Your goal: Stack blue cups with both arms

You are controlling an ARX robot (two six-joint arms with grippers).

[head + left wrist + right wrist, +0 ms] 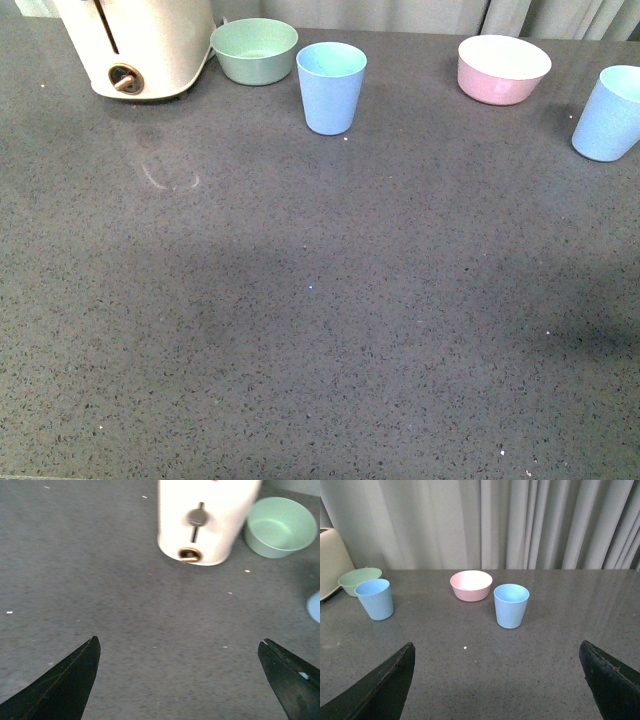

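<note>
Two pale blue cups stand upright and apart on the dark grey table. One blue cup (pixel 331 87) is at the back middle, beside the green bowl; the other blue cup (pixel 611 113) is at the far right edge of the front view. In the right wrist view both show, one cup (pixel 511 605) ahead of my right gripper (pixel 497 652) and the other cup (pixel 375 599) further off. My right gripper is open and empty. My left gripper (pixel 178 647) is open and empty over bare table; an edge of a blue cup (pixel 314 607) shows. Neither arm appears in the front view.
A cream toaster (pixel 135 45) stands at the back left. A green bowl (pixel 254 50) sits next to it. A pink bowl (pixel 503 68) sits at the back right between the cups. Grey curtains (pixel 485 522) hang behind the table's far edge.
</note>
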